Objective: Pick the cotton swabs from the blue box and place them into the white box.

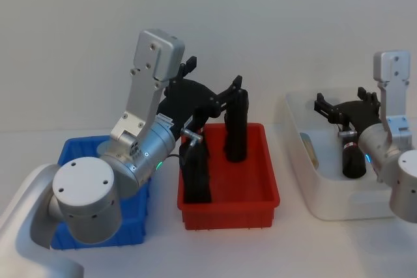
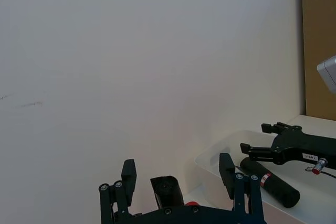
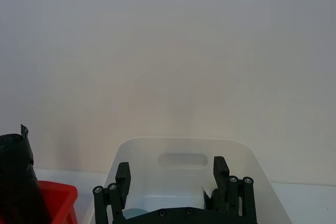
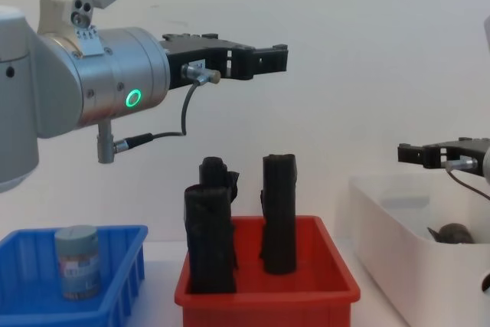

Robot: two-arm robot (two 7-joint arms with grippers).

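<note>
A small clear cylindrical tub of cotton swabs (image 4: 77, 260) with a grey-blue lid stands upright in the low bright blue plastic box (image 4: 115, 273) at the desk's left edge. The left end effector (image 4: 264, 59) hangs well above it, fingers spread and empty, stretched out over the red plastic bin (image 4: 268, 285) where three tall black rolls (image 4: 278, 212) stand. The tub therefore lies below that end effector and back toward the robot's left, its long axis vertical; the left arm is by far the nearer, and a descent over the blue box looks like the move in hand. At the desk's right edge, the right end effector (image 1: 345, 110) hovers released over the plain white plastic box (image 1: 306, 187), which already holds a dark cylinder (image 1: 354, 159) lying inside and one grey-blue-lidded tub (image 3: 135, 212).
</note>
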